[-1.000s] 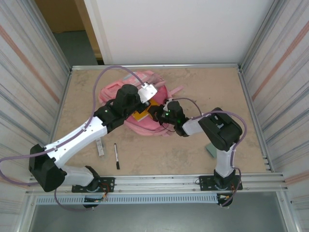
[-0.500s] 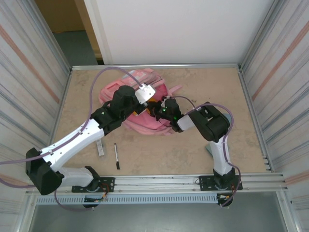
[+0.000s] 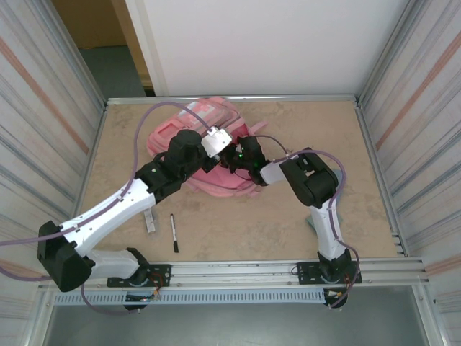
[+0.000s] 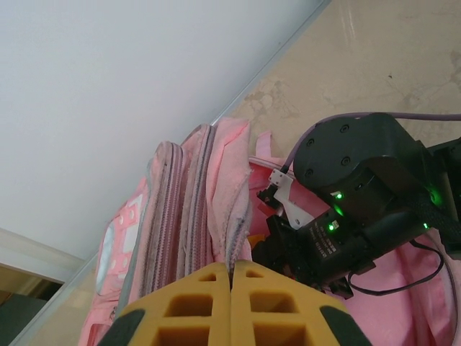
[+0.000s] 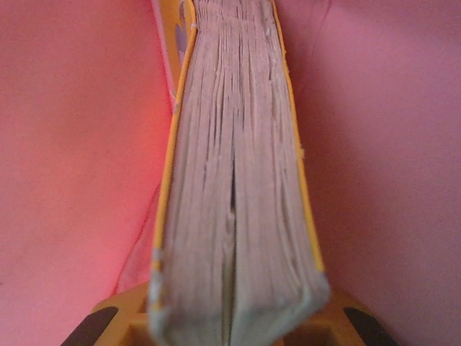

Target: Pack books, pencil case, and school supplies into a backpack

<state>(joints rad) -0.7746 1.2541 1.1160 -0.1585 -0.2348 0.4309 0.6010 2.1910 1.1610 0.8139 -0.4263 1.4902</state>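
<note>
A: Beige table [image 3: 245, 231], ribbed metal walls on both sides, white wall at the back. The pink backpack [image 3: 212, 115] lies slightly left of centre, and both arms meet over it.
B: Contents?
A: The yellow book [image 5: 234, 180] is in its mouth, with pink fabric close on both sides. The right gripper [image 5: 230, 328] is clamped on the book's near end.
B: Left one?
A: The left gripper [image 4: 230, 303] has its yellow fingers pressed together on the edge of the backpack's opening, beside the zip rows.
B: Any text?
A: Can't read any. Only page edges and cover rims face the right wrist lens.
B: Rest of the kit?
A: From above, the black pen [image 3: 173, 232] and whitish-grey bar [image 3: 149, 220] lie near each other by the left arm, well apart from the bag. The grey-green flat piece [image 3: 311, 222] is half hidden behind the right arm. The left wrist view adds the right wrist housing [image 4: 360, 187], green lights on, just beside the opening.
</note>
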